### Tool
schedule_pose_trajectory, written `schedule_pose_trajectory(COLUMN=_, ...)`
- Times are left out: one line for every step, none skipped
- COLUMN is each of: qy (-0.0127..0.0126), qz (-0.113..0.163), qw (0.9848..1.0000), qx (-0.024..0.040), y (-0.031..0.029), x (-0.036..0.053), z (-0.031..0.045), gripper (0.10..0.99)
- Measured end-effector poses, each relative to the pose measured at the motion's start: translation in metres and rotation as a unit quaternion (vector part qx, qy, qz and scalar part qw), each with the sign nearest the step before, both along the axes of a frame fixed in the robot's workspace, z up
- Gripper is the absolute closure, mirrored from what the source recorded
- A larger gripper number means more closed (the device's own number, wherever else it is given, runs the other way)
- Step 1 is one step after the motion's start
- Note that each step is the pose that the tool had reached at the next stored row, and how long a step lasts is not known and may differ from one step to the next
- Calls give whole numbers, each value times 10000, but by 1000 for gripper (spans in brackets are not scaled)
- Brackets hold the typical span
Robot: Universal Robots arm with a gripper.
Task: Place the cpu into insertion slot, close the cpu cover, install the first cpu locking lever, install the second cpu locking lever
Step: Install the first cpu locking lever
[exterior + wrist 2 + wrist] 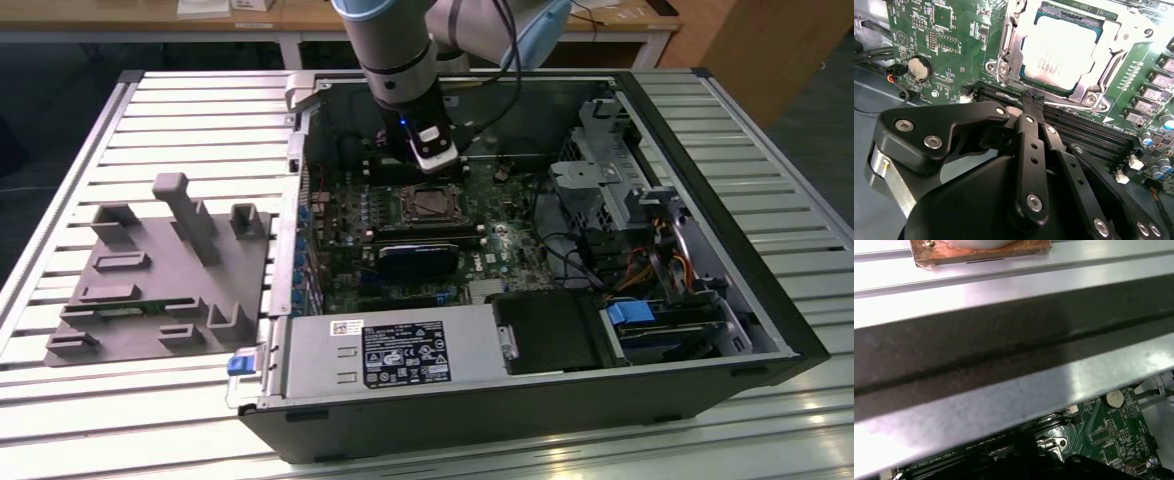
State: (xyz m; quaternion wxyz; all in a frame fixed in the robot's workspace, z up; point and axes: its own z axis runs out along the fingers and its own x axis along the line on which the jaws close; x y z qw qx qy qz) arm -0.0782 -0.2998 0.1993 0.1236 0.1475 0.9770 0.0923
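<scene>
Plastic fixture (160, 270) sits on the slatted worktop (80, 400) at the exterior view's left, beside the open computer case (694, 330). The arm (400, 60) reaches inside. In the second wrist view its fingers (1030, 130) are clenched together, empty, near the slot (1002, 70), where the cpu (1064, 50) lies under the lowered cover (1114, 40).

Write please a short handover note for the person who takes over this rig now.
Gripper: jaws shut, nothing seen between them; tip over the memory slots, just beside the insertion slot.
cpu: seated in the slot.
cpu cover: down over the cpu.
Done: cpu placed, cover closed.
Left: the locking levers; I cannot tell whether either is latched.
</scene>
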Motion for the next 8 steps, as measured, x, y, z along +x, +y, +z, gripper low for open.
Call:
schedule_pose_trajectory(qy=0, qz=-1, qw=10000, qx=-1, y=5, x=0, z=-1, gripper=984)
schedule_pose_trajectory(qy=0, qz=-4, qw=10000, qx=-1, y=10, x=1, z=-2, gripper=984)
schedule_pose_trajectory(qy=0, qz=-8, qw=10000, qx=-3, y=11, x=1, z=-3, gripper=984)
schedule_pose_trajectory(qy=-1, qz=-14, qw=10000, qx=-7, y=12, x=2, z=-4, gripper=984)
schedule_pose_trajectory(qy=0, qz=-22, qw=10000, qx=-12, y=13, x=2, z=-5, gripper=984)
schedule_pose_trajectory(qy=0, qz=-29, qw=10000, qx=-16, y=13, x=2, z=-6, gripper=984)
schedule_pose_trajectory(qy=0, qz=-39, qw=10000, qx=-24, y=13, x=3, z=-7, gripper=984)
schedule_pose_trajectory(qy=0, qz=-47, qw=10000, qx=-32, y=13, x=3, z=-9, gripper=984)
